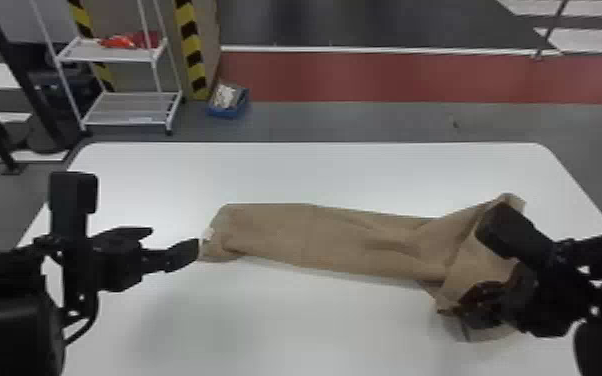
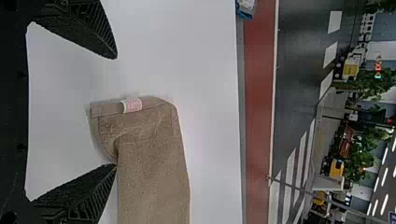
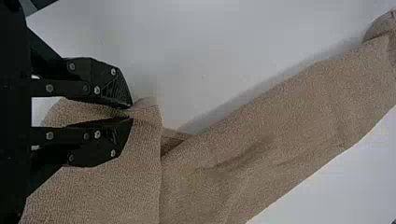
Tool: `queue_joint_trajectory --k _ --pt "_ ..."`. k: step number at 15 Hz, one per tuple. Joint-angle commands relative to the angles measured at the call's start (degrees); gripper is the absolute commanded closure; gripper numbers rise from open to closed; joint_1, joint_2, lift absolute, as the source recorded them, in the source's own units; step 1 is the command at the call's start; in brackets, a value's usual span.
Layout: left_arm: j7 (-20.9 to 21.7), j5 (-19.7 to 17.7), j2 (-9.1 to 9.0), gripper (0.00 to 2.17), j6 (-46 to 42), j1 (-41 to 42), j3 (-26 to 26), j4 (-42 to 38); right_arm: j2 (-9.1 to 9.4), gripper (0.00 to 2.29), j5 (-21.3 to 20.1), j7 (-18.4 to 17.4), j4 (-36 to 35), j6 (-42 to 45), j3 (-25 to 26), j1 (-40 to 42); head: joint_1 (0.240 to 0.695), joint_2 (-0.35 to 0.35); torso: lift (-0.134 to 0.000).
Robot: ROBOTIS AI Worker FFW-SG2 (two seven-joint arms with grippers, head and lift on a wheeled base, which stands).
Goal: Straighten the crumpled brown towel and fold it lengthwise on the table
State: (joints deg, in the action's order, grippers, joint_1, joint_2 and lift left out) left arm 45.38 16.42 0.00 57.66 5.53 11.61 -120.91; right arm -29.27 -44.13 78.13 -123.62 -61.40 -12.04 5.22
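One brown towel [image 1: 315, 240] lies on the white desk [image 1: 315, 170], across the middle of the head view. Its long way runs side to side, and it slopes down a bit to the right. My left claw [image 2: 116, 111] is at the left of that view, just beside the towel's left end, where a small tag [image 2: 132, 105] shows. That claw is wide open with nothing in it. The towel runs off to the right from there, so my left claw is the near one for the tag end.

My right claw [image 3: 130, 112], at the lower right of the head view, is pinched on a bit of the towel at its other end. It's dark there, so it may have one layer or two; I can't be sure. That end is bunched and flops over itself.

I think my left claw should nip the tag end next, so both can pull along the long way. If I miss, that end could curl more.
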Motion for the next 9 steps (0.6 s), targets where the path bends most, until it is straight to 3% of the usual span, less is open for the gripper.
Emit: queue_joint_trajectory --k 1,2,5,7,9 --pt "-0.03 -0.95 -0.15 0.05 -0.39 -0.08 0.17 0.15 0.36 1.54 1.15 0.19 -0.3 1.32 3.96 -0.12 0.695 -0.018 -0.124" --pt "-0.11 -2.44 -0.15 0.06 -0.39 -0.08 0.34 0.15 0.36 1.57 2.73 0.19 -0.74 1.85 6.5 -0.12 0.695 -0.022 -0.124" --pt "0.94 -13.87 -0.15 0.08 -0.22 0.35 1.75 0.15 0.36 1.59 4.67 0.19 -3.47 2.73 10.46 1.72 0.695 -0.058 -0.124" --pt "4.81 -14.04 -0.15 0.17 -1.62 0.88 -1.5 1.47 0.27 1.59 4.58 0.19 -5.67 3.6 12.04 4.27 0.695 -0.109 -0.124" --pt "4.63 -13.08 -0.15 0.2 -10.41 1.06 -5.81 5.25 0.45 1.59 4.4 0.19 -7.34 3.43 12.66 5.68 0.695 -0.152 -0.124"
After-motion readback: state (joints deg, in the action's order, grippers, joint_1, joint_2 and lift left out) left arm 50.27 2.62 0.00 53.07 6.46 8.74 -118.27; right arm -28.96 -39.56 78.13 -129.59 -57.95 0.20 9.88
